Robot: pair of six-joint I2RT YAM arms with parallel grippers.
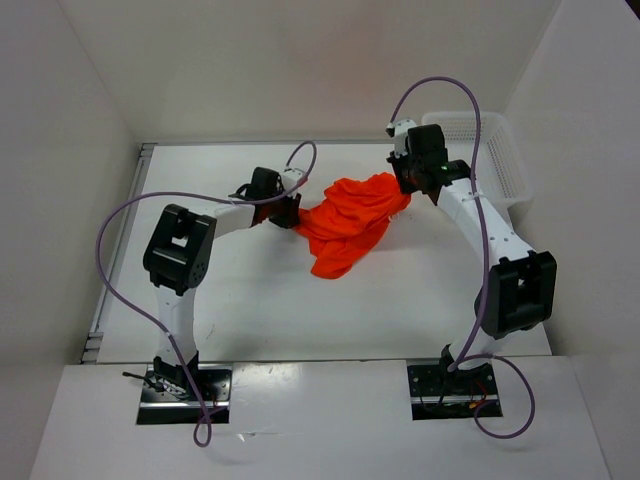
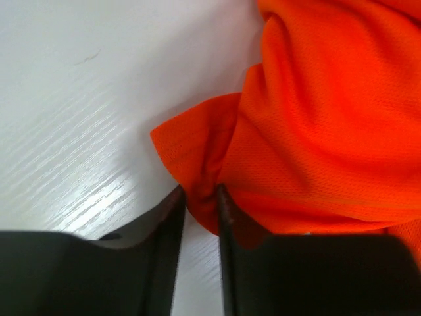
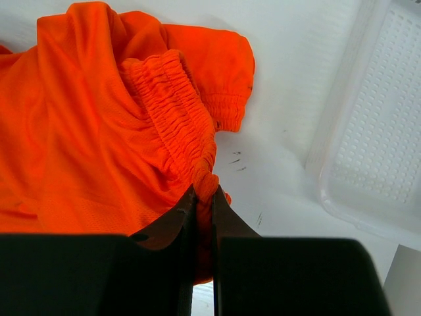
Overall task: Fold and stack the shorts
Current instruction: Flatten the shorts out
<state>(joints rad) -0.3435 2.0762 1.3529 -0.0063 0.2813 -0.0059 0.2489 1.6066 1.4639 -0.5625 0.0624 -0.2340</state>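
White desk surface (image 1: 260, 310) carried bright orange thin-fabric shorts (image 1: 350, 225), bunched near the far edge. Left gripper (image 2: 200, 194) pinched a hem fold (image 2: 187, 148); right gripper (image 3: 202, 194) clamped the gathered waistband (image 3: 174, 112), near the white plastic mesh basket (image 3: 329, 164).

Open table (image 1: 330, 320) spans the near half, between the left arm (image 1: 180, 250) and the right arm (image 1: 500, 260). At far centre the shorts (image 1: 345, 230) stretch bunched from one arm's jaws to the other's, barring passage between them. The basket (image 1: 505, 150) fills the far right corner. Walls (image 1: 70, 150) close the left, far and right sides.
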